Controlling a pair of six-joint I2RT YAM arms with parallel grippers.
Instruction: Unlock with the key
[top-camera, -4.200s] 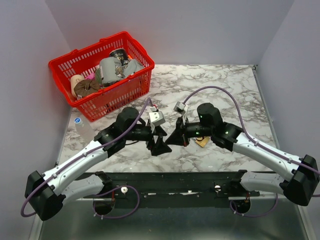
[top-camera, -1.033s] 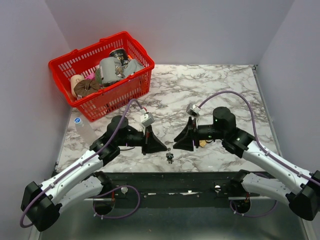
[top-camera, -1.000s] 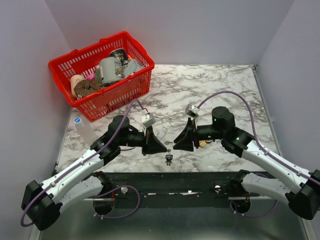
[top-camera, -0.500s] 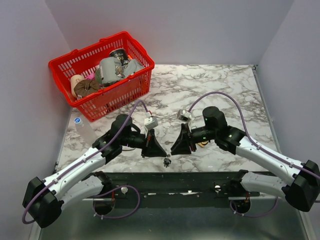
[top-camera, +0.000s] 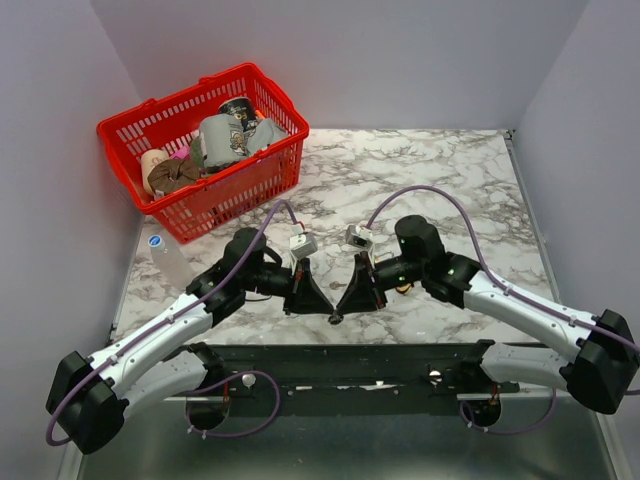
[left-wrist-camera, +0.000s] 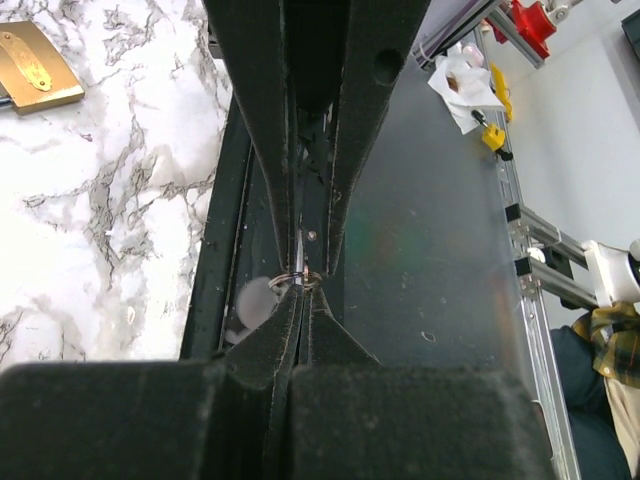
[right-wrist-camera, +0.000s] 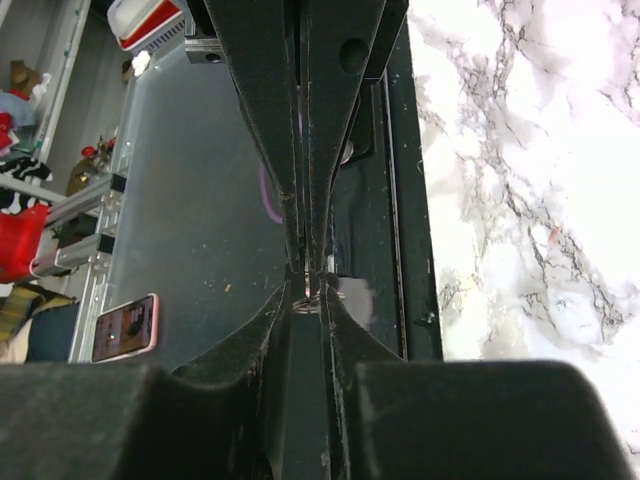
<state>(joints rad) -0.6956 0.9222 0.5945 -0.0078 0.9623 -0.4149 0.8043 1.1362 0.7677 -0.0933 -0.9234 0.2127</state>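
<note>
The key (top-camera: 334, 318) is small with a black head and hangs at the table's front edge, where the two grippers meet tip to tip. My left gripper (top-camera: 327, 309) is shut, and a thin wire ring (left-wrist-camera: 295, 281) of the key shows at its tips (left-wrist-camera: 298, 290). My right gripper (top-camera: 342, 309) faces it with the jaws narrowly apart on either side of the same ring (right-wrist-camera: 308, 300), at the fingertips (right-wrist-camera: 308, 294). A brass padlock (top-camera: 404, 287) lies on the marble under the right arm and also shows in the left wrist view (left-wrist-camera: 35, 65).
A red basket (top-camera: 262, 190) full of items stands at the back left. A clear bottle with a blue cap (top-camera: 160, 250) lies in front of it. The black mounting rail (top-camera: 330, 362) runs along the table's front edge, right below the grippers.
The right gripper has opened and its jaws are now closing around the key at the left gripper's tip. The left gripper has closed and has shifted slightly toward the front edge.
</note>
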